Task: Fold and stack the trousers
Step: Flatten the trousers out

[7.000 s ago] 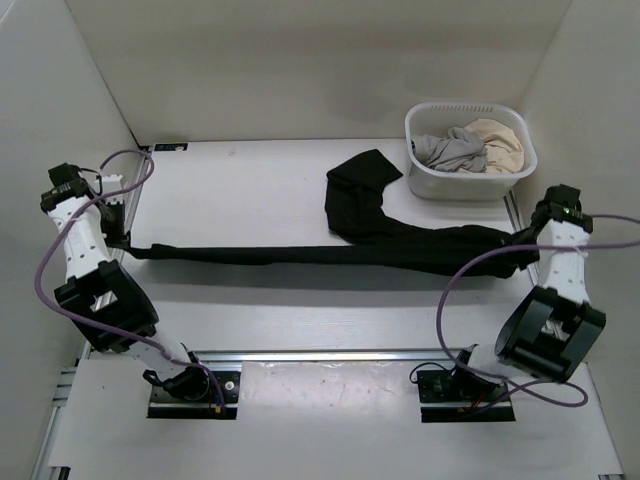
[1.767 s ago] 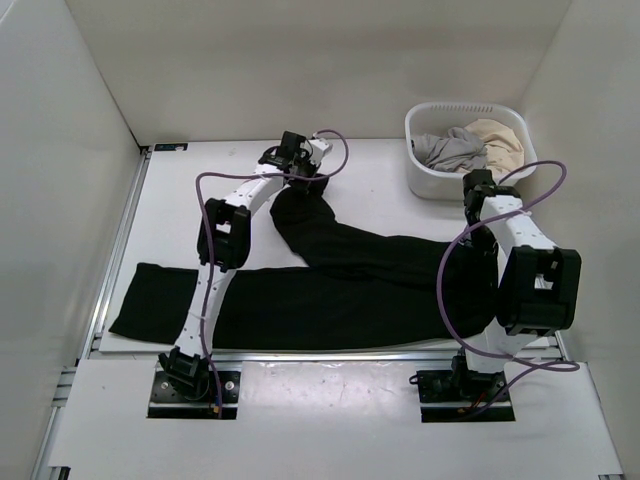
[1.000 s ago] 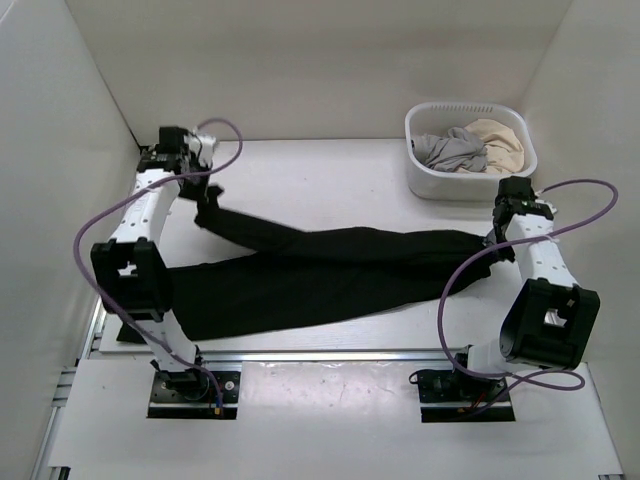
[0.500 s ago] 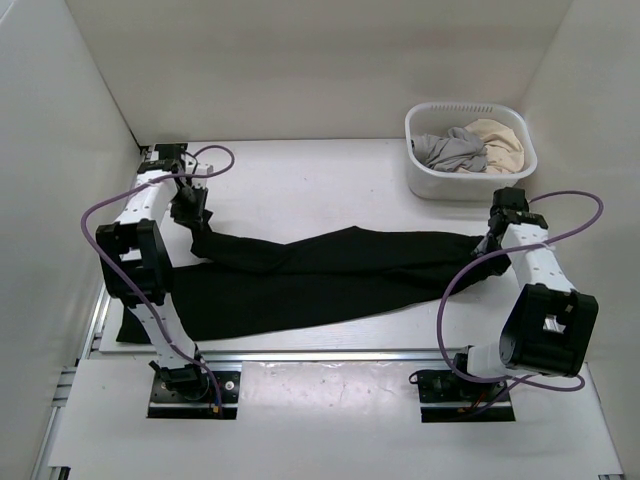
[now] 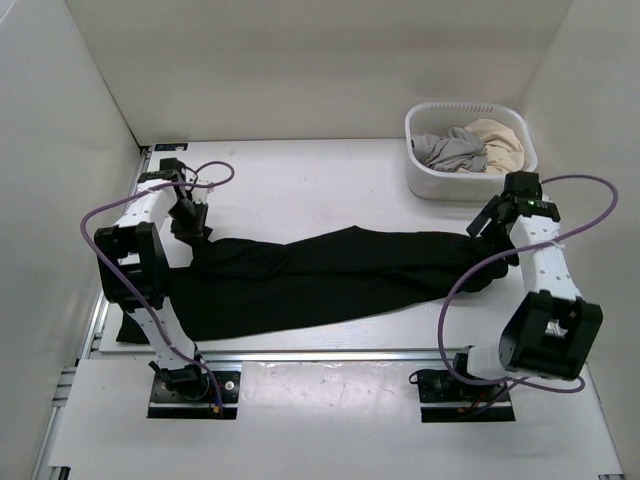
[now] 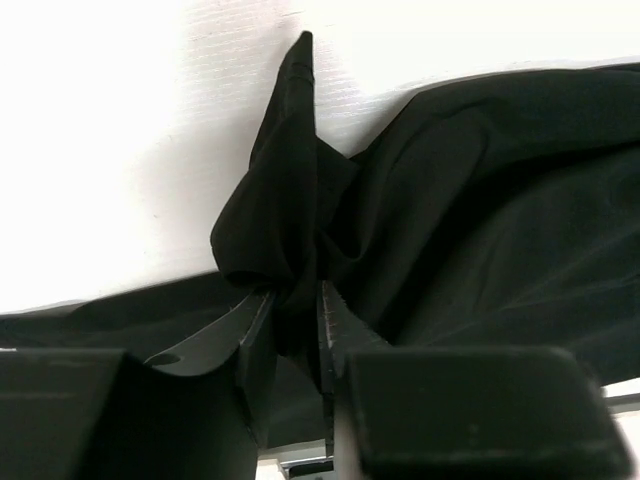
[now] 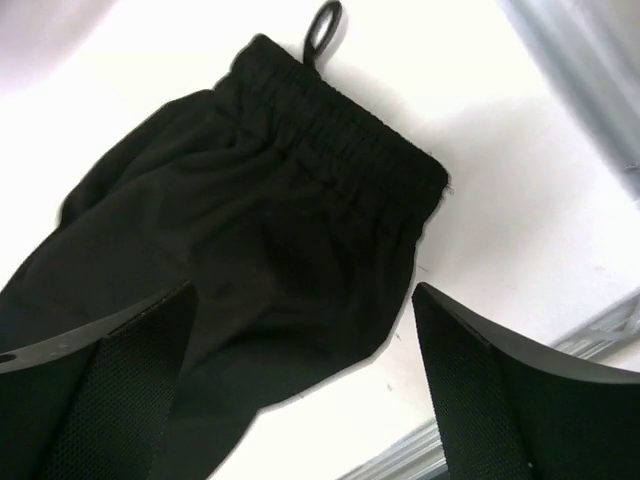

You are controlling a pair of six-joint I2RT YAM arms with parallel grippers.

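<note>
The black trousers [image 5: 330, 270] lie across the table, one leg laid along the other, waistband at the right. My left gripper [image 5: 188, 225] sits low at their left end. In the left wrist view its jaws [image 6: 297, 300] stand close together with a bunched fold of the trousers [image 6: 480, 200] pinched between them. My right gripper [image 5: 490, 222] hovers open over the right end. The right wrist view shows its fingers [image 7: 300, 300] wide apart above the elastic waistband [image 7: 350, 135], not touching the fabric.
A white basket [image 5: 415, 120] at the back right holds a grey garment [image 5: 450, 150] and a beige garment [image 5: 500, 140]. White walls enclose the table on three sides. A metal rail [image 7: 580, 60] runs along the right edge.
My left gripper carried the upper leg's end from the back of the table to the left and toward me and lowered it onto the other leg. My right gripper opened and let go of the waistband.
</note>
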